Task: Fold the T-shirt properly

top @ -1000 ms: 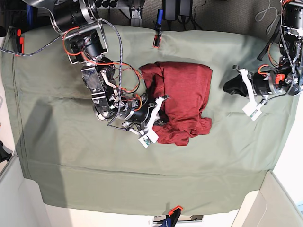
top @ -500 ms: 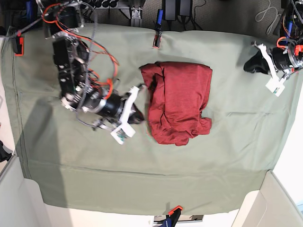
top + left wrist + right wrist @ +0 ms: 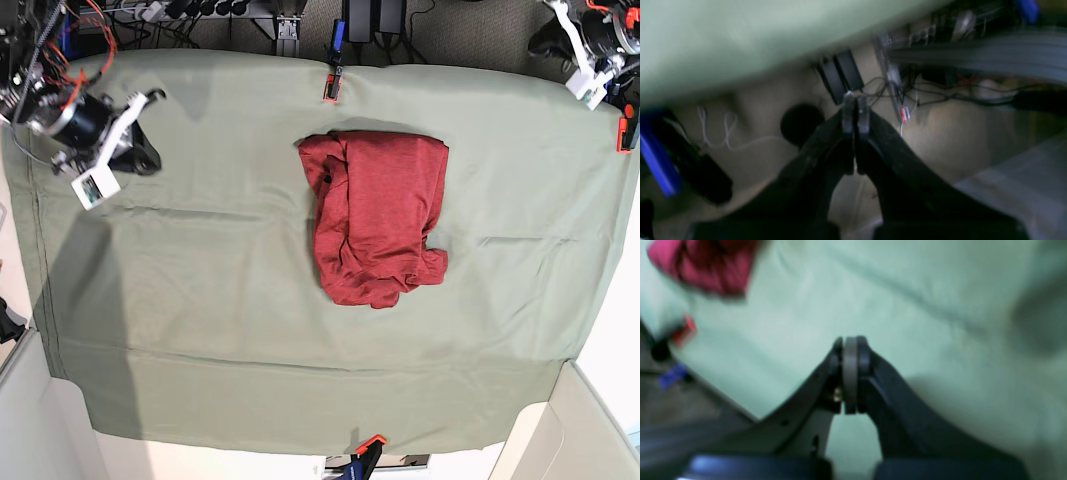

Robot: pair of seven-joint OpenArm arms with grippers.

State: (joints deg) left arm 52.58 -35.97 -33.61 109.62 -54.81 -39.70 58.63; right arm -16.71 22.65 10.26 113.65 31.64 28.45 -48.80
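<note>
The dark red T-shirt (image 3: 375,215) lies folded into a rough upright rectangle in the middle of the green sheet, its lower edge bunched and uneven. A blurred corner of the T-shirt (image 3: 706,263) shows at the top left of the right wrist view. My right gripper (image 3: 147,158) hangs far off near the sheet's upper left, with the right gripper (image 3: 850,343) shut and empty. My left gripper (image 3: 545,40) is past the table's upper right corner, and the left gripper (image 3: 855,100) is shut on nothing over the floor.
The sage-green sheet (image 3: 200,300) covers the whole table. Red clamps hold it at the far edge (image 3: 330,88), the near edge (image 3: 368,443) and the right edge (image 3: 625,130). Cables and power bricks (image 3: 840,76) lie on the floor behind the table.
My right gripper has left the T-shirt's left edge and swung away to the upper left. The left gripper has drawn back up to the upper right corner. The T-shirt lies still.
</note>
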